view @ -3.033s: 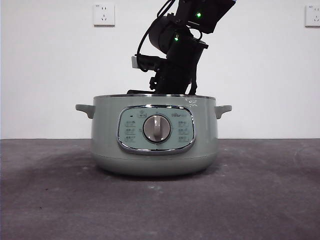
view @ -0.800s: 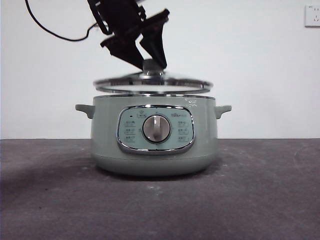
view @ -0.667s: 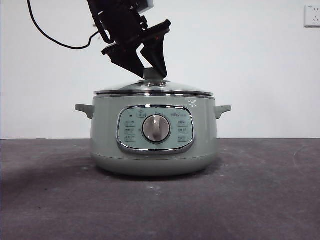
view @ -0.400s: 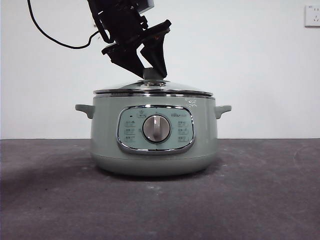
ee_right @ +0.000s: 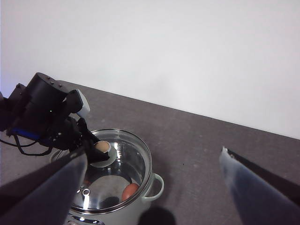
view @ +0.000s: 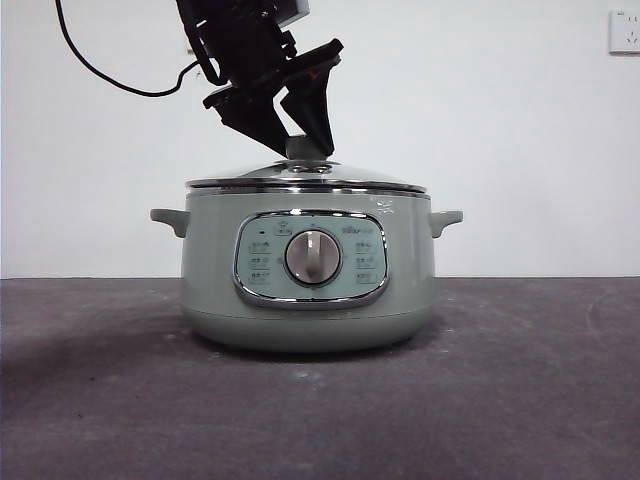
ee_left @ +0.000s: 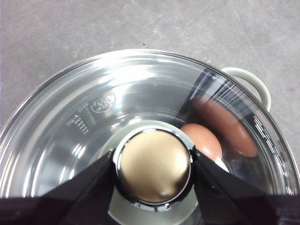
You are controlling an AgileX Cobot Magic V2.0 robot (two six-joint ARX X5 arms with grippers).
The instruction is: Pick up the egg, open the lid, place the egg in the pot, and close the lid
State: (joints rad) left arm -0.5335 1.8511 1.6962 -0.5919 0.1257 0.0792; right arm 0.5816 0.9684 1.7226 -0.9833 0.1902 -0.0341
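Left pincer gripping lid knob, lid on pot, egg inside

Even bright light; glare on lid; near jaws blurred.

Count, current frames.

Pot: one, on the table. Side handles: two, one per side in the front view. Control panel: one, carrying one silver dial.

Lid: one, with one knob.

Egg: one, seen through the glass in the left wrist view. A second reddish-brown oval shape shows just beside it near the pot wall; whether it is a reflection or another egg cannot be told. The right wrist view shows one egg only.

End effectors: two. Left end effector, right end effector; two jaws each.

Wall sockets: one visible, the wall socket at the upper corner.
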